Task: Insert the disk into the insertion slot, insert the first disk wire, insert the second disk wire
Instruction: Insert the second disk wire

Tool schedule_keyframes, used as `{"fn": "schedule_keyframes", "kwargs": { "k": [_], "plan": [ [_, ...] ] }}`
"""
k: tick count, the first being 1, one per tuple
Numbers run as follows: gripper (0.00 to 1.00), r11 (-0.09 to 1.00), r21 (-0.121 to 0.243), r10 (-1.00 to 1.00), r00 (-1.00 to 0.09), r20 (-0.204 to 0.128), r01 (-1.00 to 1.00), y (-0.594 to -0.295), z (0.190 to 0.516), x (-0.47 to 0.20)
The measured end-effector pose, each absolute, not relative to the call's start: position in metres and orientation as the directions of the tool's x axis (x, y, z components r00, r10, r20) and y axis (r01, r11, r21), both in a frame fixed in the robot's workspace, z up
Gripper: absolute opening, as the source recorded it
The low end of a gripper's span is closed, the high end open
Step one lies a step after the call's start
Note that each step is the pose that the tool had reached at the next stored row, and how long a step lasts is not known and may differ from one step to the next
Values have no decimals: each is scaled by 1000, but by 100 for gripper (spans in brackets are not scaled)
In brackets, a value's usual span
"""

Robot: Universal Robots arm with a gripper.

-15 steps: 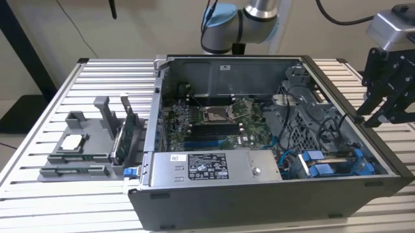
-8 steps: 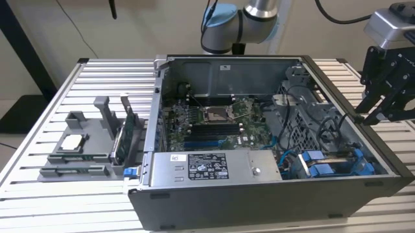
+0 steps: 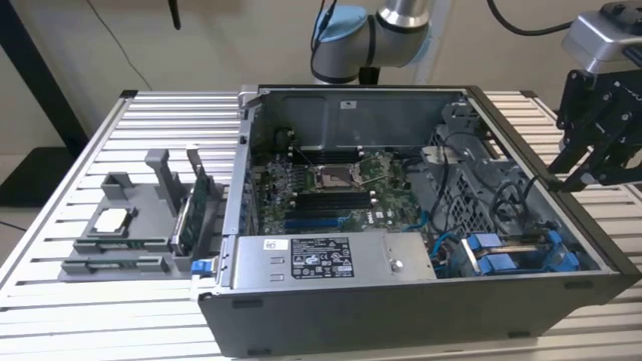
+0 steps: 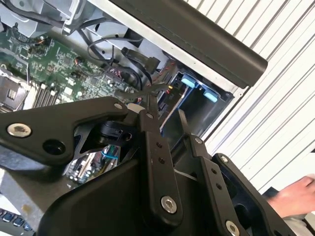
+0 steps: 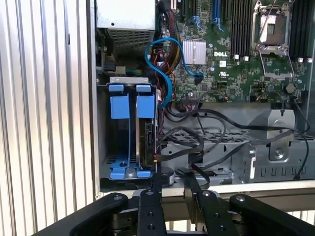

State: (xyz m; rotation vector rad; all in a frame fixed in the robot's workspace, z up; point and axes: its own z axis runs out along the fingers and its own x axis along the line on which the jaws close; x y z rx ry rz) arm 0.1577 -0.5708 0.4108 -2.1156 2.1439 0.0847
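Two bright blue carrier frames (image 5: 128, 105) stand on edge inside the insertion slot (image 5: 102, 147), the grey bay at the case's near corner on the exterior view's right (image 3: 507, 257). The disk's silver edge shows between them. My gripper (image 3: 573, 177) hangs outside the case's side wall at the exterior view's right, above the bay. Both wrist views show its black fingers (image 5: 156, 189) a little apart with nothing between them, so my gripper (image 5: 172, 183) (image 4: 167, 112) is open. Loose black wires (image 5: 197, 147) lie over the perforated cage beside the bay.
A blue cable (image 5: 160, 64) loops from the motherboard (image 3: 331, 188) toward the bay. The grey power-supply box (image 3: 321, 256) sits at the case's front. A grey fixture (image 3: 125, 226) with spare parts stands on the slatted table (image 3: 60, 301). A hand (image 4: 295, 196) rests beyond the case.
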Motion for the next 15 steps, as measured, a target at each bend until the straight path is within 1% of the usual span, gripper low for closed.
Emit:
{"fn": "schedule_keyframes", "kwargs": {
  "k": [9,15],
  "plan": [
    [33,17,-50,-991,-10,-130,-999,-561,414,158],
    [33,15,-49,-992,-9,-129,-999,-558,406,170]
  ]
}}
